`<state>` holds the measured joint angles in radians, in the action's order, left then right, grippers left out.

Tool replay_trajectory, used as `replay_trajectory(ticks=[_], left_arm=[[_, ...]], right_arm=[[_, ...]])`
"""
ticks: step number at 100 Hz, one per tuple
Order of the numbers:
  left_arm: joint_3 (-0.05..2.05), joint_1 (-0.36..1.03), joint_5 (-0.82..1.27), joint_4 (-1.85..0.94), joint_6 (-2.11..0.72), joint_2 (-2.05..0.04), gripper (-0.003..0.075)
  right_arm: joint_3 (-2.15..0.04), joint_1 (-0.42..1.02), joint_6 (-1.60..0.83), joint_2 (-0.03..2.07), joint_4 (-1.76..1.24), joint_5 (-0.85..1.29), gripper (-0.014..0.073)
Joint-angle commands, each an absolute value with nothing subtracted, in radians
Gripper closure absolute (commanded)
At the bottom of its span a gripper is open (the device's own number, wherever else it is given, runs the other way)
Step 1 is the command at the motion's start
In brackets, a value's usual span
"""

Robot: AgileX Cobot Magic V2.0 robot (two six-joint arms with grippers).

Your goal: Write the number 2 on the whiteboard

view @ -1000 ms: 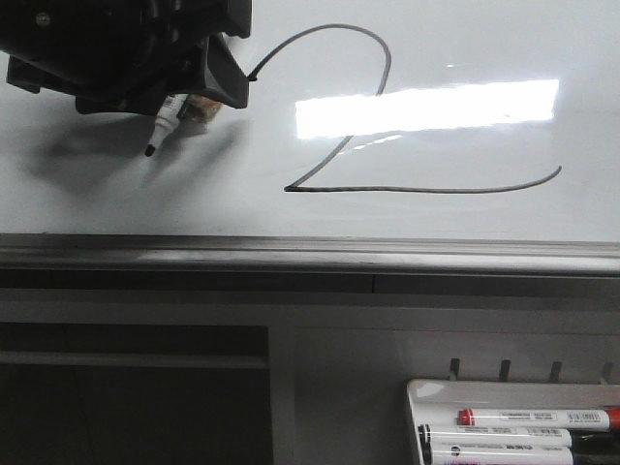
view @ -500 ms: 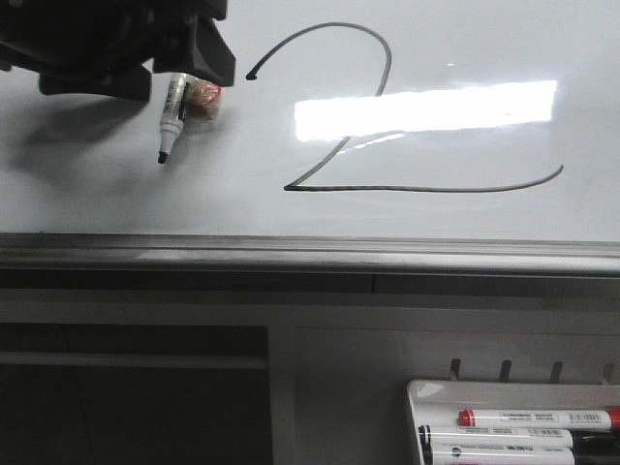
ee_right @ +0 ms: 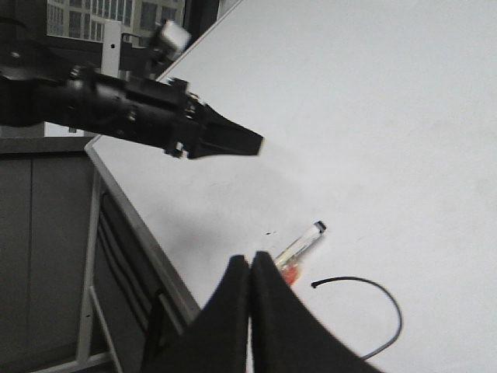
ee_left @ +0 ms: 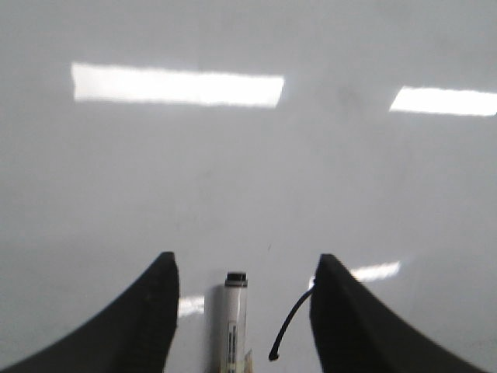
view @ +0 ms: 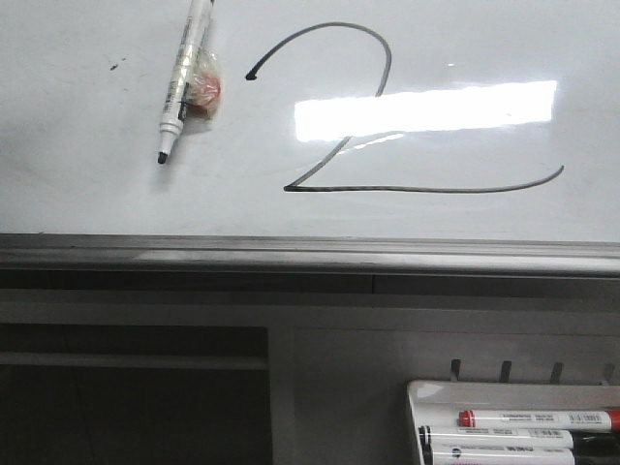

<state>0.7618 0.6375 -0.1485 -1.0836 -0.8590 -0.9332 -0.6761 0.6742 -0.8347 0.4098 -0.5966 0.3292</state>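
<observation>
The number 2 [view: 417,191] is drawn in thin black line on the whiteboard [view: 97,194]. Its curved start shows in the left wrist view [ee_left: 289,330] and the right wrist view [ee_right: 380,289]. A white marker [view: 179,87] with a reddish taped lump lies loose on the board left of the digit, tip toward the rail. My left gripper [ee_left: 245,258] is open and hovers over the marker [ee_left: 234,326] without touching it; it is out of the front view. My right gripper [ee_right: 251,258] is shut and empty, off the board's near edge.
A small dark speck [view: 114,66] marks the board left of the marker. A grey metal rail [view: 291,254] borders the board. A white tray [view: 513,392] at the lower right holds several markers, one red-capped [view: 538,418]. The left arm [ee_right: 140,109] reaches over the board.
My left gripper has let go of the marker and pulled away out of the front view. The marker now lies alone on the board.
</observation>
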Motion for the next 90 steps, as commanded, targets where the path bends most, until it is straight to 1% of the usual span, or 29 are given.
replay_trajectory(ticks=[1,11,16,19,28,39,55,81,90], left_arm=[[0.738,0.638,-0.160,-1.072,-0.912,-0.757,0.0491],[0.663,0.638,-0.081,-1.056,-0.944,-0.579,0.0616],[0.623,0.638,-0.044,-1.032,-0.944,-0.491,0.0706],[0.602,0.638,-0.021,-1.011,-0.944,-0.463,0.0741],[0.543,0.638,0.044,-0.969,-0.944,-0.371,0.0741],[0.494,0.638,0.092,-0.968,-0.944,-0.332,0.0741],[0.470,0.638,0.114,-0.968,-0.942,-0.328,0.0741],[0.470,0.638,0.254,-0.985,-0.942,-0.328,0.0741],[0.470,0.638,0.264,-0.985,-0.942,-0.328,0.0741]], right_arm=[[-0.660,0.665,-0.836,0.330,-0.545,0.265,0.0672],[-0.574,0.662,-0.836,0.223,-0.539,0.240,0.0672],[-0.522,0.662,-0.836,0.170,-0.539,0.224,0.0672],[-0.484,0.662,-0.836,0.147,-0.539,0.214,0.0672],[-0.402,0.662,-0.836,0.092,-0.539,0.178,0.0672],[-0.350,0.662,-0.836,0.060,-0.539,0.173,0.0672],[-0.346,0.662,-0.836,0.058,-0.541,0.187,0.0672],[-0.346,0.662,-0.836,0.058,-0.541,0.187,0.0672],[-0.346,0.662,-0.836,0.058,-0.541,0.187,0.0672]])
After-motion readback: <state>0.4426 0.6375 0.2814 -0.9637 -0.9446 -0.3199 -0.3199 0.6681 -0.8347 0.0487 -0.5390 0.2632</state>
